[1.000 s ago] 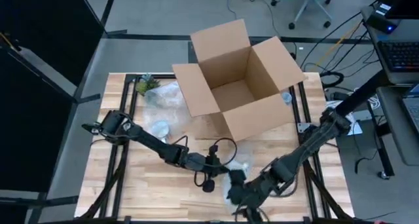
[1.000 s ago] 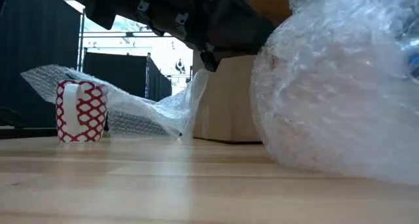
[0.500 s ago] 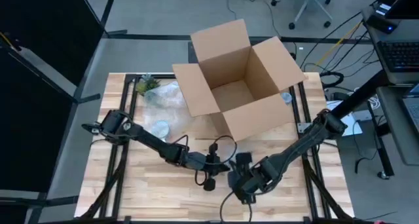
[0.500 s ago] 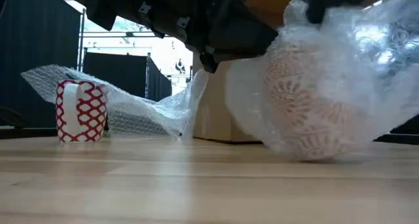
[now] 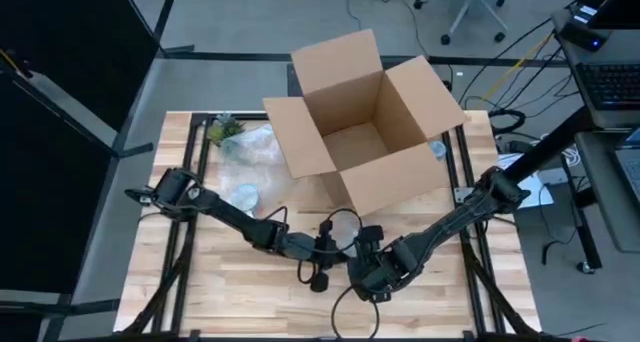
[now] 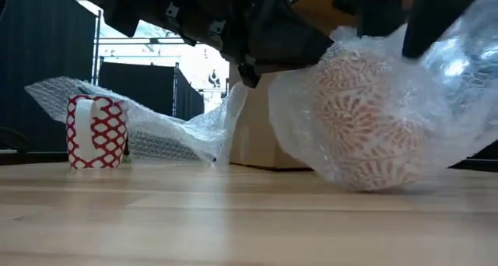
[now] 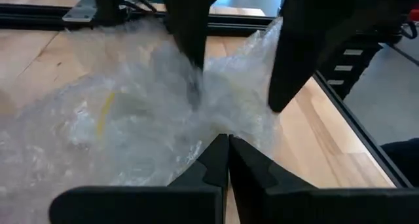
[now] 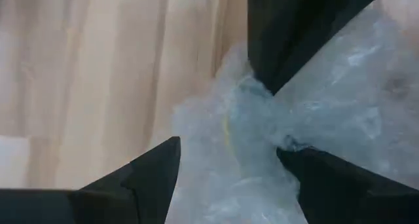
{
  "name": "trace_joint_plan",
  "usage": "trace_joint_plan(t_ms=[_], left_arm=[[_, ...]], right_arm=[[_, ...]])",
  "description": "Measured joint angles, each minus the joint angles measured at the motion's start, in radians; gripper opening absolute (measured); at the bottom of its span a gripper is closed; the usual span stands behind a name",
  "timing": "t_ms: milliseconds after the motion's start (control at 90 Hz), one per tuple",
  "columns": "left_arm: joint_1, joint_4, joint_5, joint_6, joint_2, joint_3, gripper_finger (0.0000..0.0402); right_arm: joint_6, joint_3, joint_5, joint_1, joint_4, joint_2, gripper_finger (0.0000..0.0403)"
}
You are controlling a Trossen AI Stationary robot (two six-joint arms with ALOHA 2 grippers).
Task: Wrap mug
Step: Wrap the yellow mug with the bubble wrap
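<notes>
Bubble-wrapped mug (image 6: 366, 122), red-and-white patterned, sits on the wooden surface (image 5: 240, 282) in front of the open cardboard box (image 5: 362, 117), on the near side. Left arm stretches low and nearly flat from the far-left side toward the bundle; left end effector (image 7: 227, 160) has its fingers pressed together, nothing between them. Right arm reaches in diagonally from the right of the box, elbow bent; right end effector (image 8: 229, 165) hangs over the bundle, fingers spread wide, wrap between them. A second red-and-white mug (image 6: 96, 131) stands unwrapped, left of the box in the low view, loose bubble wrap behind it.
</notes>
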Motion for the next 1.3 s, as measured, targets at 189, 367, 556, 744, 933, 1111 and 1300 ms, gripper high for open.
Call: trace_joint_plan(t_ms=[189,367,556,744,933,1111,1300], left_arm=[[0.0,0.001,0.003,-0.015,0.0,0.0,0.0],[0.0,-0.009,0.003,-0.017,-0.008,0.0,0.0],[-0.014,-0.027,-0.001,-0.019,-0.089,-0.001,0.0],[-0.052,-0.273,-0.037,-0.073,-0.243,0.0,0.0],[-0.088,-0.723,-0.278,-0.251,-0.32,-0.018,0.0],[-0.015,-0.519,-0.294,-0.244,-0.176,-0.122,0.0],[0.06,-0.193,-0.286,-0.088,-0.054,-0.09,0.0]], right_arm=[[-0.001,-0.063,-0.076,-0.011,0.048,0.062,0.0251],[-0.019,-0.096,-0.086,-0.001,0.136,0.09,0.0251],[-0.025,-0.1,-0.076,0.003,0.14,0.078,0.0251],[-0.03,-0.1,-0.081,0.003,0.141,0.077,0.0251],[-0.03,-0.1,-0.081,0.003,0.141,0.076,0.0251],[-0.029,-0.1,-0.081,0.003,0.141,0.076,0.0251],[-0.026,-0.1,-0.08,0.003,0.147,0.076,0.0251]])
